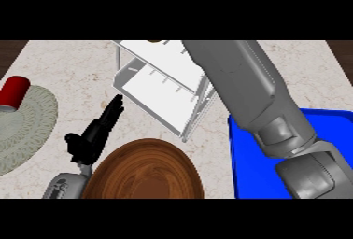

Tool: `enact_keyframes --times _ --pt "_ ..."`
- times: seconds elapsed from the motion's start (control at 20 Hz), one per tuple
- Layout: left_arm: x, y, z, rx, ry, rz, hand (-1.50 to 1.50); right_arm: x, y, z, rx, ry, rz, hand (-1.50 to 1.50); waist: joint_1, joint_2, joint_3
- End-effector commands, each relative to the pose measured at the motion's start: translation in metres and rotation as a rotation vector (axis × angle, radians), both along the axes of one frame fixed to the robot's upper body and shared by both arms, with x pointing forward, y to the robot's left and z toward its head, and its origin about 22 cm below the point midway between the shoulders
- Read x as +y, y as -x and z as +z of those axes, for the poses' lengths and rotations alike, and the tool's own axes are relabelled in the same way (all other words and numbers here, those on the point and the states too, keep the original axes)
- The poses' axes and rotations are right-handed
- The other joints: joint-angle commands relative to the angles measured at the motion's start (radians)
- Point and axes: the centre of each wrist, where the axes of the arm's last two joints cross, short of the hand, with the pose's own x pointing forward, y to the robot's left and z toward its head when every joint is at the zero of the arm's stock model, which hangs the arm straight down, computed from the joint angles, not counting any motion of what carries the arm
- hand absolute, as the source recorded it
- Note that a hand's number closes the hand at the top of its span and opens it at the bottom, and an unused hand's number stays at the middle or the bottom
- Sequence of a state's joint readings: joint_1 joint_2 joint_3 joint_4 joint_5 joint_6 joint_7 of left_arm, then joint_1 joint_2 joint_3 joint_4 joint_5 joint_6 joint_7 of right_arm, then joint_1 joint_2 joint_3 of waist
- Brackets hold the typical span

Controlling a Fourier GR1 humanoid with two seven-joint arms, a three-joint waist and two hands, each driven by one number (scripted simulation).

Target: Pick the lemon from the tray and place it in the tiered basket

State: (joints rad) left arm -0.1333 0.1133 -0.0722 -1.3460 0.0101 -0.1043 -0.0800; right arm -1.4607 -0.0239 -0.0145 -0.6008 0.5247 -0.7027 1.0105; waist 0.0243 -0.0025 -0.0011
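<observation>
Tabletop (76,70) of pale marble carries a white tiered basket (162,88), a blue tray (241,158), a wooden plate (144,170) and a red cup (14,91) on a woven mat (31,126). The left robot hand (93,135) rests with fingers straight beside the plate. The right forearm (255,98) reaches over the basket; its robot hand and the lemon are hidden.

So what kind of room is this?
Probably a kitchen: a marble counter holds a white tiered basket, a brown wooden plate, and a red can on a woven placemat.
</observation>
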Motion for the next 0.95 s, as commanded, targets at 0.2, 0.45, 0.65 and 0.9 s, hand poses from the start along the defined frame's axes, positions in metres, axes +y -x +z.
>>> enact_keyframes --times 0.2,0.45,0.65,0.9 --pt "0.023 0.009 -0.002 0.025 -0.004 0.054 0.0 -0.039 -0.011 0.015 -0.229 0.046 -0.345 -1.5 -0.064 -0.02 0.0" --pt "0.024 0.031 -0.022 0.062 0.02 0.11 0.0 -0.087 -0.002 0.027 -0.349 -0.016 -0.375 -1.5 -0.116 -0.042 0.003" --pt "0.05 0.036 -0.015 0.047 -0.006 0.132 0.0 -0.105 0.012 0.02 -0.372 -0.059 -0.379 -1.5 -0.134 -0.05 0.003" --pt "0.036 0.032 -0.015 0.048 0.009 0.166 0.0 -0.155 0.034 0.001 -0.315 -0.011 -0.358 -1.5 -0.177 -0.051 0.005"
